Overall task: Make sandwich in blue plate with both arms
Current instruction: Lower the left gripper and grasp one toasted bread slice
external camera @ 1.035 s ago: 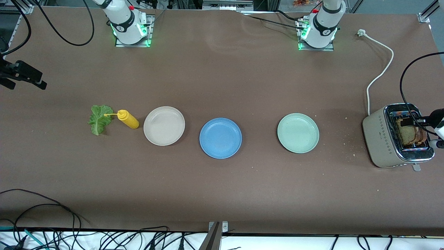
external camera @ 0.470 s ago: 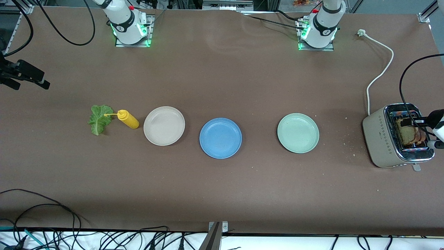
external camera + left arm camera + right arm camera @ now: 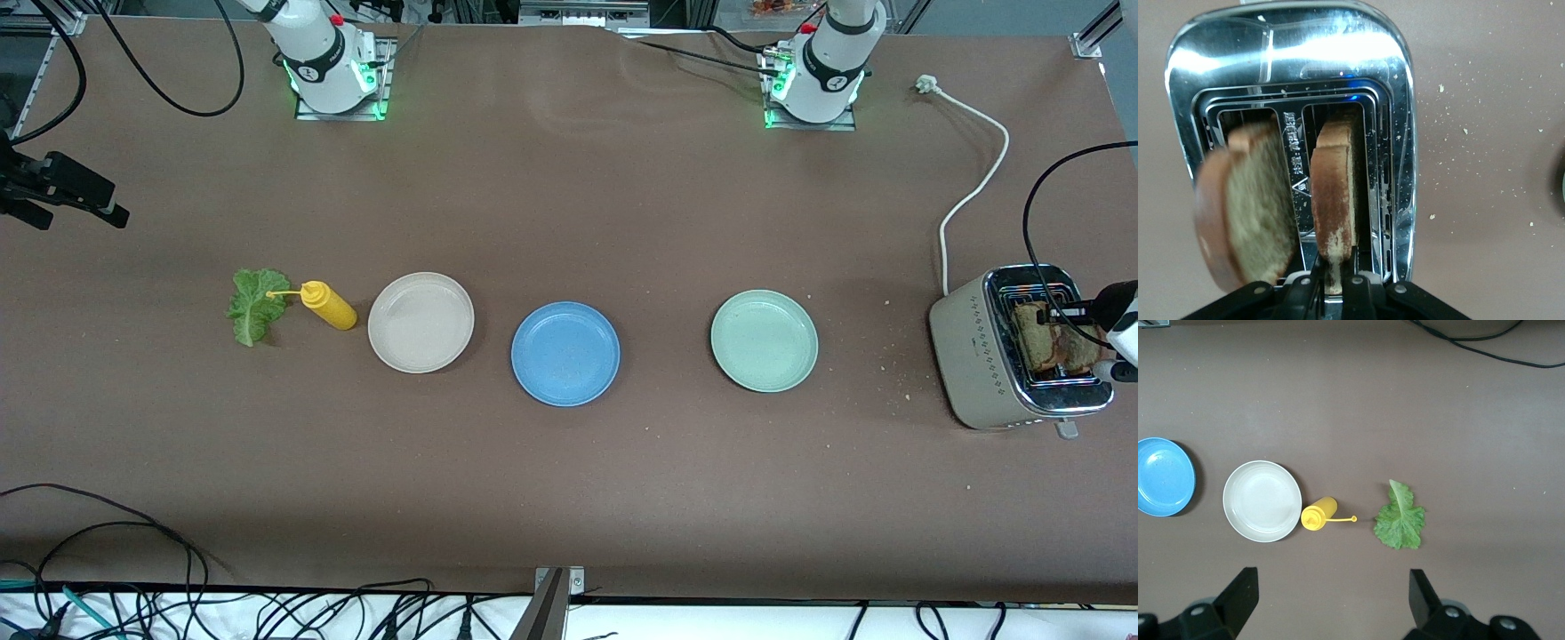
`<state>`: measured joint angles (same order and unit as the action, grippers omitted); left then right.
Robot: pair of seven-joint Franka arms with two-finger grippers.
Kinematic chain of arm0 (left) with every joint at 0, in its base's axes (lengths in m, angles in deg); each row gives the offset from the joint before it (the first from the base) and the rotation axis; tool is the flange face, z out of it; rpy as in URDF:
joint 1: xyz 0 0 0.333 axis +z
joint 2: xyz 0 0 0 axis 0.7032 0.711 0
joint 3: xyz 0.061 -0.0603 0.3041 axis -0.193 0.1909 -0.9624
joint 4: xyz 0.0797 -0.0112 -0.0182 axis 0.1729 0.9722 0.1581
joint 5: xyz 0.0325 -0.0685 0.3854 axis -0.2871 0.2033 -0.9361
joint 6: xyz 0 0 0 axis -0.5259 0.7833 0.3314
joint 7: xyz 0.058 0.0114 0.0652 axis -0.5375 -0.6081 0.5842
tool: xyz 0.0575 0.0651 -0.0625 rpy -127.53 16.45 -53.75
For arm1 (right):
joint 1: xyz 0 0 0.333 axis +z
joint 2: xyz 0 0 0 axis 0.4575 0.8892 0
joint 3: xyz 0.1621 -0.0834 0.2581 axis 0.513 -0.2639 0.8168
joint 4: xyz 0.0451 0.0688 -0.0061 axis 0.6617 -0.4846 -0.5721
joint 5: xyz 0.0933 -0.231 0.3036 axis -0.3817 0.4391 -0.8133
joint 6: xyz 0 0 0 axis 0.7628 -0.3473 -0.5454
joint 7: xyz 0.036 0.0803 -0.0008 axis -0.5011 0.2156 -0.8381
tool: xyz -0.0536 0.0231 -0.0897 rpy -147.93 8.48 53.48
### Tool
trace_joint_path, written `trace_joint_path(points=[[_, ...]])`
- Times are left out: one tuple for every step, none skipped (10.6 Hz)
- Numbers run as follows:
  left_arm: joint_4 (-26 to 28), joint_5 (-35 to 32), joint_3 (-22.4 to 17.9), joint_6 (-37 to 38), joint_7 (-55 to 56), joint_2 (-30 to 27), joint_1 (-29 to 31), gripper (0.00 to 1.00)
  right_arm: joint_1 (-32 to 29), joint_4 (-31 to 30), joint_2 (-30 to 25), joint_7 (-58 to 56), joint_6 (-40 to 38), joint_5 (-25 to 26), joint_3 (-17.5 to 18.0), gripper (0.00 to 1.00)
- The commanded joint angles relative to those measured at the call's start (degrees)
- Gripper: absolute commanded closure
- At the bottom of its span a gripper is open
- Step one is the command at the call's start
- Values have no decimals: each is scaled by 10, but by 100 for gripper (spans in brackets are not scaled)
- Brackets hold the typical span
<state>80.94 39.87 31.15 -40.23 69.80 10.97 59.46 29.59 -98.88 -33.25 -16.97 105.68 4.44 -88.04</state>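
The blue plate, mid-frame, is bare. A bread slice in the toaster is pinched by the left hand. The right hand is spread, hung above the lettuce.

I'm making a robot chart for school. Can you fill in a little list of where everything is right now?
left gripper: over the toaster, shut on a bread slice in its slot
other bread slice: leaning in the neighbouring slot
right gripper: open, up above the lettuce and yellow bottle
blue plate: bare, between the beige plate and green plate
lettuce: on the table beside the bottle, toward the right arm's end
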Motion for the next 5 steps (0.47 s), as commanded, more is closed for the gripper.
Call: trace_joint_path(points=[[-25,-11,0,1,-10,4,1,100,-3,10,-1,-2,-8,-7,1,0],[-30,-11,1,7,-9,2,1,100,-3,10,-1,-2,-8,-7,1,0],[-33,-10,3,18,-9,-4,-1,100,-3,10,-1,-2,-8,-7,1,0],[-51,-8,4,39,-9,-4,-4,100,-3,10,-1,-2,-8,-7,1,0],[-68,-4,6,67,-9,-8,-5,100,-3,10,-1,-3,-8,-7,0,0]])
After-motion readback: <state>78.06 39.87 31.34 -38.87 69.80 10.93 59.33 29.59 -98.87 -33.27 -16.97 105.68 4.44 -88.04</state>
